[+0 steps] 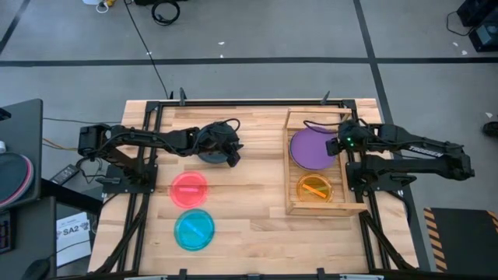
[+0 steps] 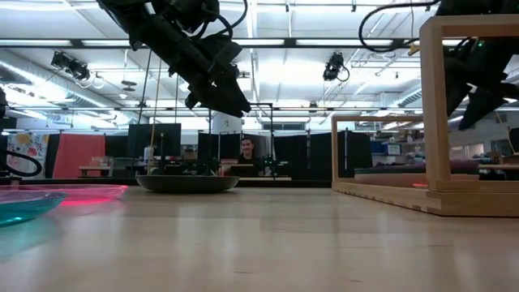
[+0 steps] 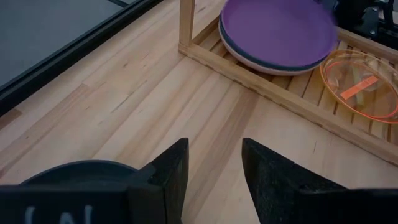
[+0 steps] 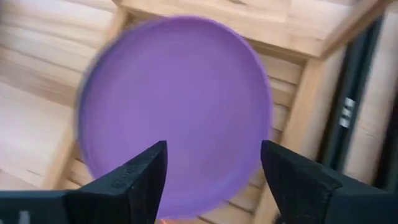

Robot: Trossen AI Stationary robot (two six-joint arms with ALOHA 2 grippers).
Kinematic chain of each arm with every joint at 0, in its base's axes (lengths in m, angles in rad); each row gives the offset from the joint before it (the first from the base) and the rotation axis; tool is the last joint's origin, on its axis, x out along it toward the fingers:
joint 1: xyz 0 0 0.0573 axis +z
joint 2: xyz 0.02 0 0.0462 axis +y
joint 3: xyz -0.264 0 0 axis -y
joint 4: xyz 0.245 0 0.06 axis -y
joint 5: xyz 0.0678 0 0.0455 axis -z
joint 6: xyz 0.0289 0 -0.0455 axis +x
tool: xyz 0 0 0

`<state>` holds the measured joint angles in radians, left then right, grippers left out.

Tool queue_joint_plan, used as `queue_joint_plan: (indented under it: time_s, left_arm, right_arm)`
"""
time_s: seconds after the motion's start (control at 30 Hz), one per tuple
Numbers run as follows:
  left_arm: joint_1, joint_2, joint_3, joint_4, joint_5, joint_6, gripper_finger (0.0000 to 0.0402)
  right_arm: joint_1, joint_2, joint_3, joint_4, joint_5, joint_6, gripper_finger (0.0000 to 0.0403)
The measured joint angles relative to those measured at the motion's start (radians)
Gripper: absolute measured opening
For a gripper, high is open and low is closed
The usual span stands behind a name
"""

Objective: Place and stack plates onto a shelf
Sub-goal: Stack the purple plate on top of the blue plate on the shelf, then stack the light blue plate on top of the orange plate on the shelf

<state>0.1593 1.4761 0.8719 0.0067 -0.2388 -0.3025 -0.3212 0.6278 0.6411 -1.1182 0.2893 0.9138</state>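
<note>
The light-wood shelf (image 1: 289,204) stands on the right of the table. A purple plate (image 1: 310,148) lies in its far half on top of another plate whose rim (image 3: 231,45) shows beneath it. An orange plate (image 1: 315,188) lies in the near half. My right gripper (image 4: 211,168) hovers open above the purple plate's right side, with nothing between its fingers. My left gripper (image 1: 231,153) hangs open over the right rim of a dark teal plate (image 1: 208,153) that rests flat on the table, and is well clear of it (image 2: 223,97). A red-pink plate (image 1: 189,189) and a cyan plate (image 1: 194,229) lie near left.
The shelf's raised rails and corner posts (image 2: 434,105) stand around its plates. Bare tabletop (image 1: 257,194) lies between the loose plates and the shelf. Black frame bars (image 1: 144,179) run along both sides of the table. A person shows in the room behind (image 2: 247,150).
</note>
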Motion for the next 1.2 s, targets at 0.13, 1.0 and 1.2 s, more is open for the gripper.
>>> queue_joint_plan:
  time_s: [0.13,1.0,1.2]
  left_arm:
    - [0.0,0.0,0.0,0.0,0.0,0.0,0.0156]
    - [-0.02,0.0,0.0,-0.004,0.14,0.061,0.0156]
    - [-0.079,0.0,0.0,-0.03,0.243,0.065,0.0156]
  right_arm:
    - [0.0,0.024,0.0,-0.001,0.001,0.0,0.0268]
    - [0.0,0.121,0.0,-0.002,-0.003,-0.035,0.0266]
    - [0.0,0.121,0.0,-0.002,-0.003,-0.035,0.0266]
